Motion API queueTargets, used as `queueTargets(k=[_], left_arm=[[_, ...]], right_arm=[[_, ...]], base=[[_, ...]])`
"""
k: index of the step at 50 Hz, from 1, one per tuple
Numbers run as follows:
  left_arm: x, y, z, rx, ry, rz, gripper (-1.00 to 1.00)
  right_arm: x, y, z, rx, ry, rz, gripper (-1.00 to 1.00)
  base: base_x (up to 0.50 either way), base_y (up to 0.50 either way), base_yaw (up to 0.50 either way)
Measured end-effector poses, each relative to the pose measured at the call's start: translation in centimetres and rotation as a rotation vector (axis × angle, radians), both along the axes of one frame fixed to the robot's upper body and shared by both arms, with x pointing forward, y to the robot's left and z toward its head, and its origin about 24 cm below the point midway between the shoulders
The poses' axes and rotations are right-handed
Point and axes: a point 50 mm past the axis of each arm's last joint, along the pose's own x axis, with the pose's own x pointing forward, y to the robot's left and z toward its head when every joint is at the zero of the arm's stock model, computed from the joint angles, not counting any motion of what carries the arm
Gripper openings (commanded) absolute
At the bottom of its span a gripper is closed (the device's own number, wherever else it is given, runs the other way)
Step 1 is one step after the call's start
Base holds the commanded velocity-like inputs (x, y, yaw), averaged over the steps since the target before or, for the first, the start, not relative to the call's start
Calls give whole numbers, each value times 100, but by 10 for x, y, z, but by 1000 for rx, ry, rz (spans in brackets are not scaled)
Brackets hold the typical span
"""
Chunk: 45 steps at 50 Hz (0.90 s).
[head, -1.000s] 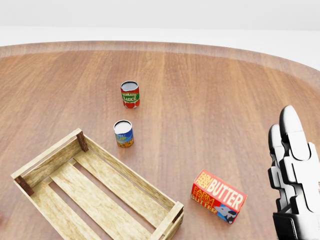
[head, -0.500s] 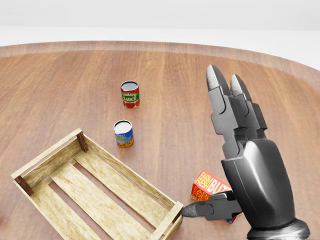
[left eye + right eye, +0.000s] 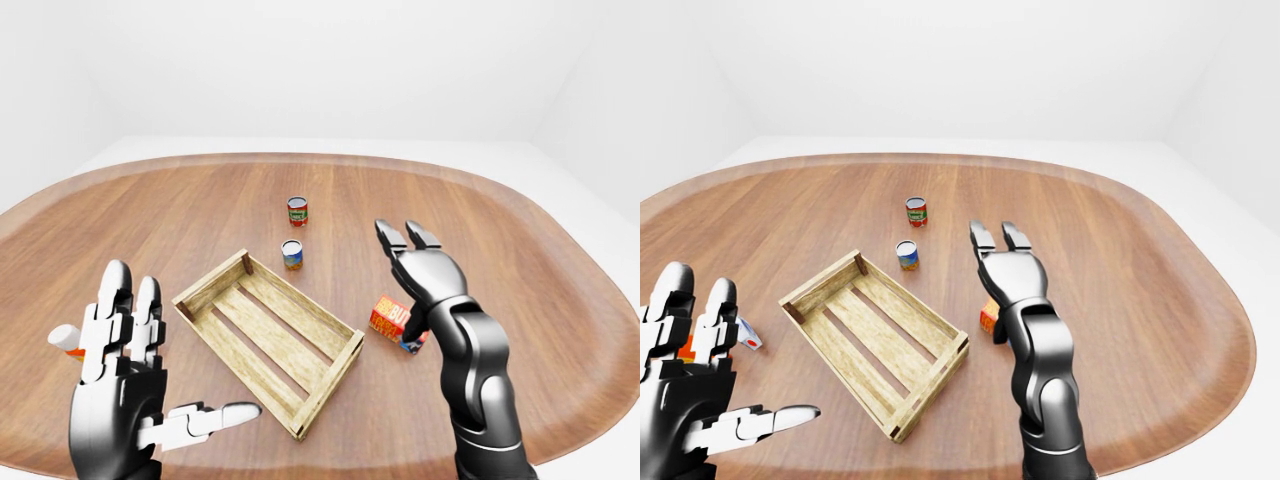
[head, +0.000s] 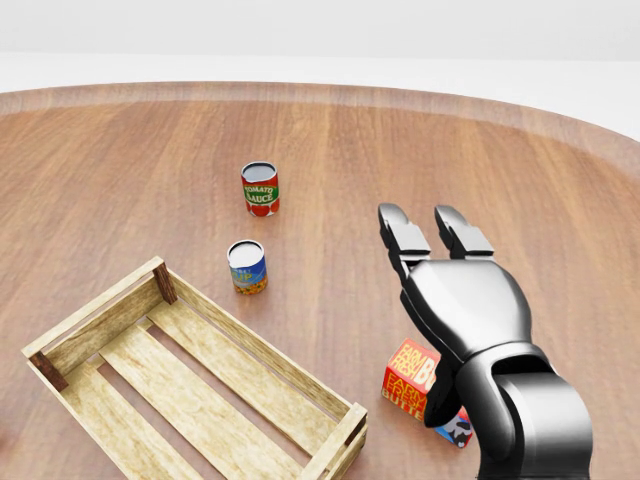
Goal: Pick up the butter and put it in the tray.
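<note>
The right hand [image 4: 440, 290] is hovering open above the butter [image 4: 408, 378] — holding nothing. The box is lying on the table just right of the tray [image 4: 120, 300], below the palm — its long axis is running down-right.

Glossy dark-grey metal all over, pretty sleek. Right robot hand [image 4: 440, 275]: smooth rounded palm shell, chunky segmented fingers [image 4: 405, 238] with rounded tips. Thick cylindrical forearm, ball-like wrist joint. Left robot hand [image 3: 135, 385]: same build, but lighter silver finger segments [image 3: 110, 310], blocky knuckles.
</note>
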Motion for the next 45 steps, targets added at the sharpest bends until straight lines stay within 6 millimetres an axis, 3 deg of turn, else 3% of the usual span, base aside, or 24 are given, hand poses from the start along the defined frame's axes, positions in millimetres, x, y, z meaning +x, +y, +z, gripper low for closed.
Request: queueTargets(k=[18, 45], left_arm=[[0, 1, 0, -2, 1, 2, 100], [0, 1, 0, -3, 1, 4, 100]], right_arm=[[22, 0, -17, 37, 95, 25, 100], [30, 4, -35, 106, 139, 70, 100]], base=[[0, 0, 0], [0, 0, 0]])
